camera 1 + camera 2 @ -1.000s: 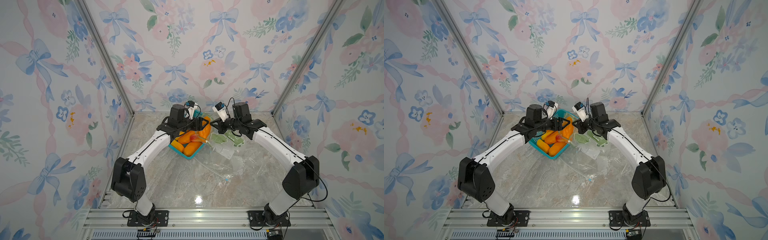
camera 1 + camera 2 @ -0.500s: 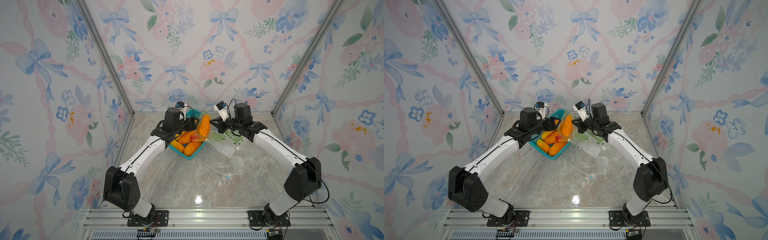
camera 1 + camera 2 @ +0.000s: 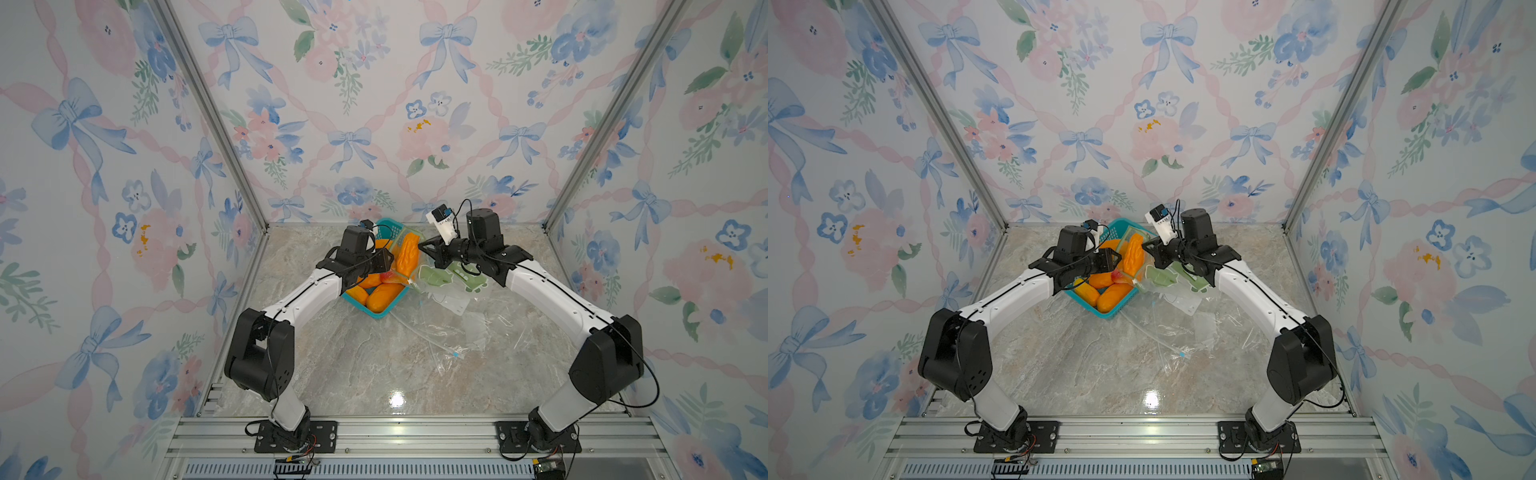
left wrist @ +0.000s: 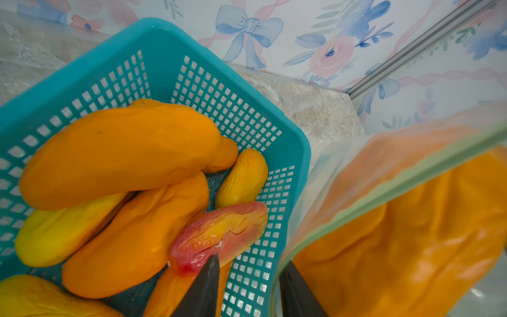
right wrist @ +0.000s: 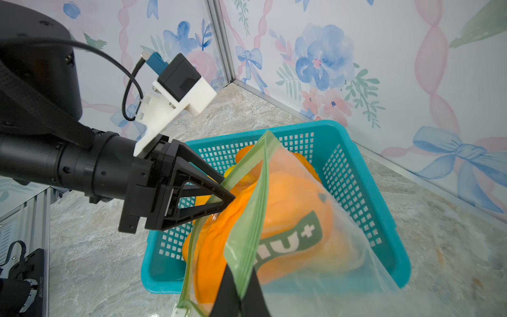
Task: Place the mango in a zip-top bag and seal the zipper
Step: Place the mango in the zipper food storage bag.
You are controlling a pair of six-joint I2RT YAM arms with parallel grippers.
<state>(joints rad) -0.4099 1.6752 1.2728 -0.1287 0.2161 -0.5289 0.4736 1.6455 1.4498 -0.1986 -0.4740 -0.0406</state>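
Note:
An orange mango (image 3: 406,257) (image 3: 1133,254) (image 5: 219,247) stands upright inside a clear zip-top bag (image 5: 356,247) (image 4: 389,189) with a green zipper strip, over the right corner of the teal basket (image 3: 376,313) (image 3: 1106,313). My right gripper (image 5: 241,285) (image 3: 419,246) is shut on the green zipper strip and holds the bag up. My left gripper (image 4: 251,259) (image 5: 230,197) (image 3: 1117,257) is at the bag's open rim. Its jaws stand narrowly apart, with the rim against one finger and the basket wall showing in the gap.
The basket (image 4: 164,35) holds several more mangoes, one reddish (image 4: 219,233). More bags with green print (image 3: 453,278) and clear plastic (image 3: 449,332) lie on the marble table to the basket's right. The back wall is close behind.
My left gripper has come down to the bag's rim with its jaws narrowed. The mango now stands in the bag. The right gripper has stayed put.

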